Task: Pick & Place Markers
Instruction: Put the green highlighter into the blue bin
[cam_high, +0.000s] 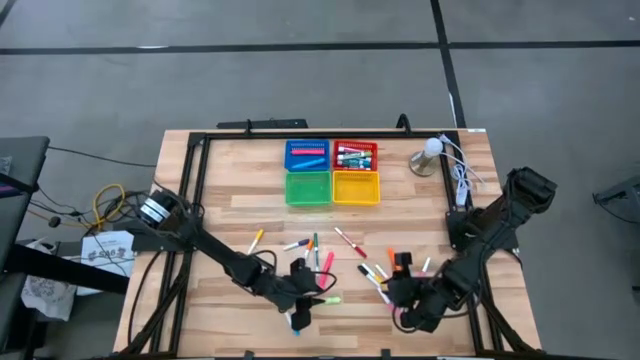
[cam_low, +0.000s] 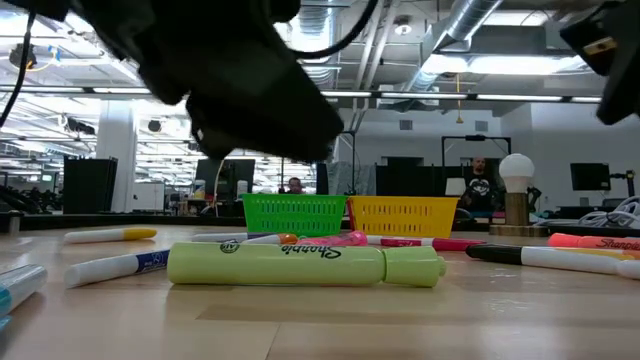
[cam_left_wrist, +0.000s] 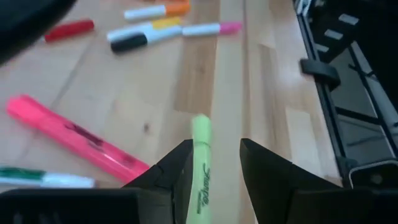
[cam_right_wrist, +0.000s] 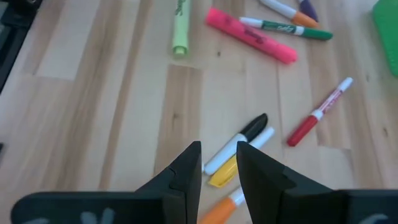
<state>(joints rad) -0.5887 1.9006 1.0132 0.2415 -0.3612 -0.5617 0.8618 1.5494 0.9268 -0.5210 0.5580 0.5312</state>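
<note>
A pale wooden table (cam_high: 230, 215) carries four square trays, blue (cam_high: 306, 155), red (cam_high: 356, 156), green (cam_high: 307, 188) and yellow (cam_high: 356, 188), at twelve o'clock, a round lamp (cam_high: 431, 150) at two o'clock, and scattered markers (cam_high: 345, 240) toward six o'clock.

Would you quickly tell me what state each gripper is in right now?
Left gripper: open, above the yellow-green highlighter on the table.
Right gripper: open, holding nothing, above the loose markers.

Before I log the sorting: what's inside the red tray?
The red tray holds several markers, white-bodied with mostly green and blue caps, lying side by side. What lies beneath them is covered. The low view doesn't show this tray.
</note>
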